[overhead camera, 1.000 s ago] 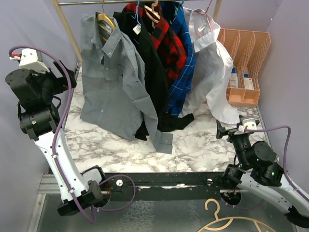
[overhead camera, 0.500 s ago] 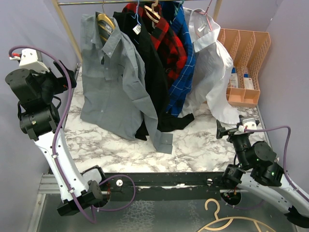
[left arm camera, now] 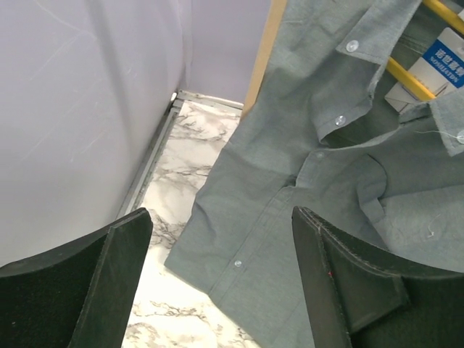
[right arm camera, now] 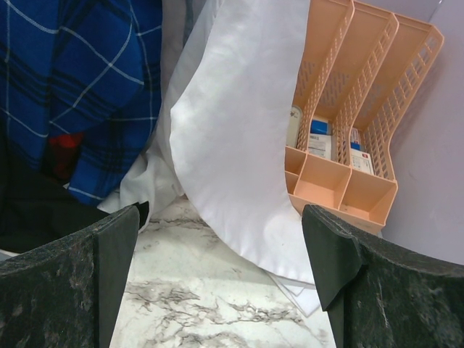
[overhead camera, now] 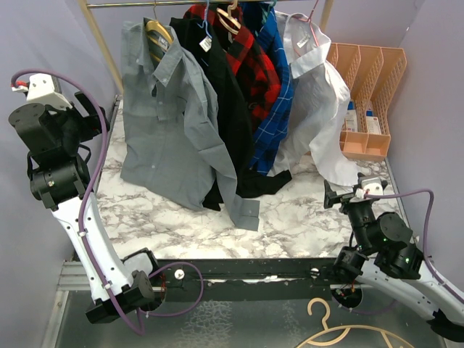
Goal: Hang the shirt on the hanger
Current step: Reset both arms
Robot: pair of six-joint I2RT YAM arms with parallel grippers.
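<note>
The light-grey shirt [overhead camera: 170, 123] hangs on the yellow-gold hanger [overhead camera: 157, 32] from the rail at the back left, its hem resting on the marble table. In the left wrist view the shirt [left arm camera: 319, 181] fills the right side and the yellow hanger [left arm camera: 413, 76] shows inside the collar. My left gripper [overhead camera: 90, 116] is open and empty, held high just left of the shirt; in its own view the left gripper [left arm camera: 221, 283] frames the shirt's hem. My right gripper [overhead camera: 341, 194] is open and empty, low at the right; the right wrist view shows the right gripper [right arm camera: 221, 290] facing the white shirt.
On the rail hang a black garment [overhead camera: 225, 94], a red plaid shirt [overhead camera: 250, 58], a blue plaid shirt [overhead camera: 275, 94] and a white shirt [overhead camera: 319, 109]. A peach organiser tray [overhead camera: 366, 94] stands at the back right. A pale tan hanger [overhead camera: 341, 330] lies below the table's front edge.
Both arms shifted only slightly; the left gripper edged a little left. The shirt and hanger stay as they were.
</note>
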